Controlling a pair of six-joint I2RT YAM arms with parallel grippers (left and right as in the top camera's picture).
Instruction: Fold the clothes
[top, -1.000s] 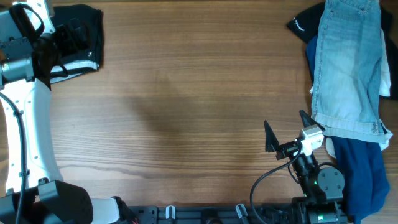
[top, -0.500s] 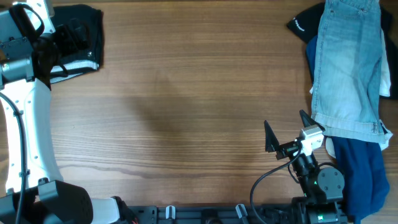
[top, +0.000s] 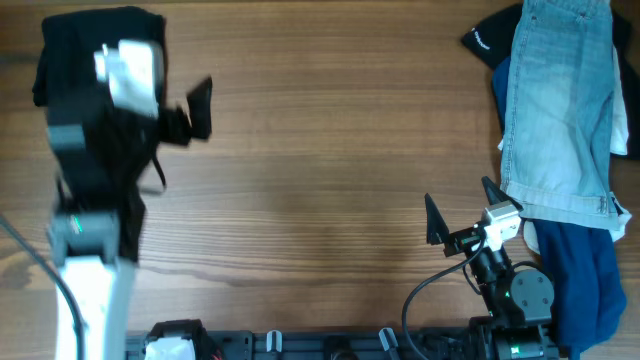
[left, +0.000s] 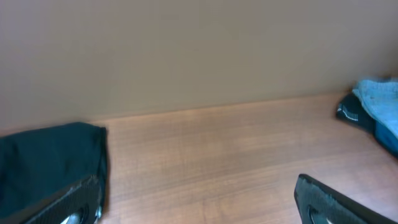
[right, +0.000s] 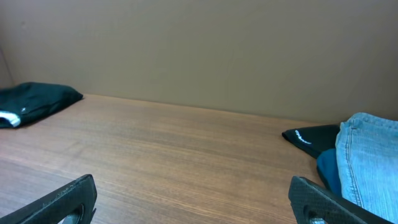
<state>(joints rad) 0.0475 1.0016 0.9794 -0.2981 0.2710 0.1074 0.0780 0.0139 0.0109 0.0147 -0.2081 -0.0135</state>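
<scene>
Crowding the table (top: 330, 150) ends: black shorts (top: 95, 25) at the far-left corner, jeans (top: 560, 110) heaped at right.
Left gripper (left: 198, 186) hangs wide open, empty, just beside the shorts, its arm overlapping them; right gripper (top: 463, 205) gapes empty near the jeans, broad wood between.

My black shorts (top: 140, 22) lie at the far left corner of the bench, folded into a compact, softly rounded bundle and largely hidden in the overhead view. The left wrist view shows the shorts (left: 50, 155) as dark plain cloth with a thick, blunt edge. In the right wrist view, a pale strip shows at the near edge.
</scene>
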